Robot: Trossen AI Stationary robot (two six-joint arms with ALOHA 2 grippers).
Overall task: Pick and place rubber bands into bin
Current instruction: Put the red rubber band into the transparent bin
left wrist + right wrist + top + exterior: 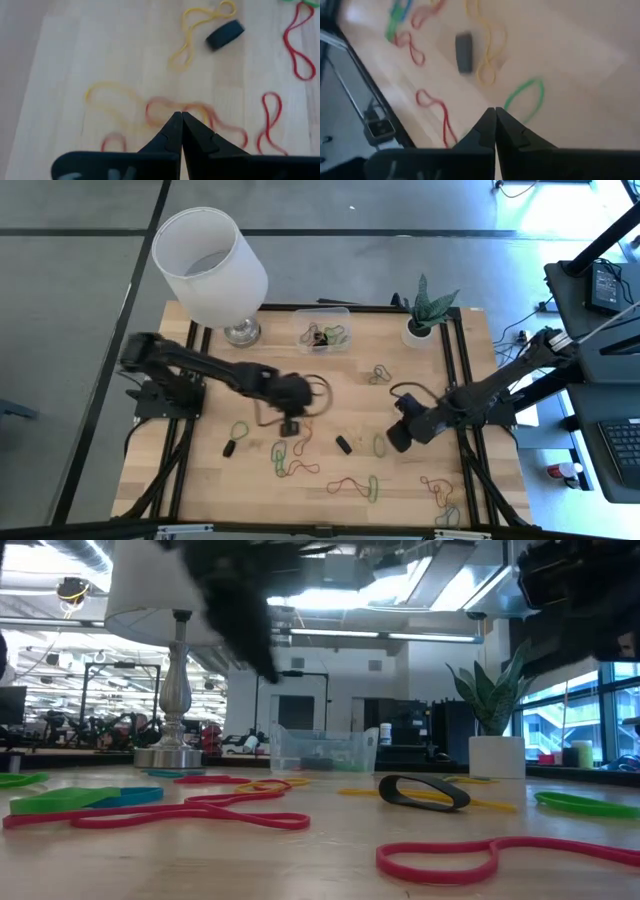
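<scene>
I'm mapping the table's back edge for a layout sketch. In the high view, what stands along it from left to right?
Lampshade over its silver lamp base → clear bin with some rubber bands inside → white plant pot holding a spiky green plant.

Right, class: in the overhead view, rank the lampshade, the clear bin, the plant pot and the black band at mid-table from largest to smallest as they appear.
1. Lampshade, by far the largest, though it stands closer to the camera.
2. Clear bin.
3. Plant pot.
4. Black band, the smallest.
</scene>
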